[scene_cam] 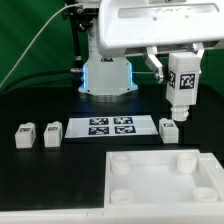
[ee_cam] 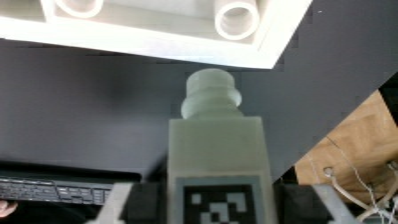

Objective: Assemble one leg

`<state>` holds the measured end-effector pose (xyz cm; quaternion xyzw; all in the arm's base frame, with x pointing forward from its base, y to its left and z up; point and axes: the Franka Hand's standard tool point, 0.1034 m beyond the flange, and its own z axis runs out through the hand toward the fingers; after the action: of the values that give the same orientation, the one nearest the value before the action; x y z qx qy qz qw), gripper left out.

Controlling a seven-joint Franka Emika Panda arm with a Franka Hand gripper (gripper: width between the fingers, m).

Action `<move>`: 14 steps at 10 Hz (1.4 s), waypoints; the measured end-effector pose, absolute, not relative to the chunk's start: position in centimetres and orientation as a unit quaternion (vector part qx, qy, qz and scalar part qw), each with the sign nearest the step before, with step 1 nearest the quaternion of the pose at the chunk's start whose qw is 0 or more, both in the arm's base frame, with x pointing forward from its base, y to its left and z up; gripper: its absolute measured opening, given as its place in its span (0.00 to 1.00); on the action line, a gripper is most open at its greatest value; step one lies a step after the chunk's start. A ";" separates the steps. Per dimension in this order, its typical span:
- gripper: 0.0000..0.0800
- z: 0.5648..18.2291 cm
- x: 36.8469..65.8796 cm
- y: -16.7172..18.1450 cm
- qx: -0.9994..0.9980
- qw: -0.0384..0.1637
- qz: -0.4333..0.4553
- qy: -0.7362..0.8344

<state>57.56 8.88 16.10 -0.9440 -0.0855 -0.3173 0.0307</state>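
Observation:
My gripper (scene_cam: 181, 78) is shut on one leg (scene_cam: 182, 88), a stubby white piece with a black-and-white marker tag, and holds it in the air above the table at the exterior view's right. In the wrist view the leg (ee_cam: 219, 140) stands between my fingers (ee_cam: 150, 205), its knobbed end pointing toward the large white panel (ee_cam: 160, 40). The panel (scene_cam: 165, 185) lies at the front right with round corner sockets (scene_cam: 186, 163). Three more legs lie on the table: two at the left (scene_cam: 24, 136) (scene_cam: 52, 132) and one (scene_cam: 168, 127) below my gripper.
The marker board (scene_cam: 110, 126) lies flat in the middle of the black table. The robot base (scene_cam: 107, 75) stands behind it with a blue-lit ring. A cable runs at the back left. A keyboard (ee_cam: 54, 188) shows in the wrist view.

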 end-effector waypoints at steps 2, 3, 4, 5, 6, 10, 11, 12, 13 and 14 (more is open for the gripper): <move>0.36 13.8 59.6 9.5 -0.945 0.038 -0.316 -0.081; 0.36 12.1 59.7 9.5 -0.946 0.040 -0.313 -0.078; 0.36 10.1 59.5 9.9 -0.950 0.044 -0.299 -0.078; 0.36 8.9 59.6 10.3 -0.953 0.047 -0.290 -0.078; 0.36 8.9 59.9 10.7 -0.953 0.049 -0.289 -0.079; 0.36 8.7 60.7 10.9 -0.953 0.051 -0.289 -0.078; 0.36 8.2 60.7 10.9 -0.954 0.051 -0.286 -0.077; 0.36 8.1 60.8 10.9 -0.954 0.051 -0.287 -0.077; 0.36 8.0 61.0 10.9 -0.952 0.051 -0.292 -0.076; 0.36 7.5 60.8 11.0 -0.953 0.052 -0.288 -0.076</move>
<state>60.83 10.97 7.53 -0.9533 -0.0759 -0.2875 0.0521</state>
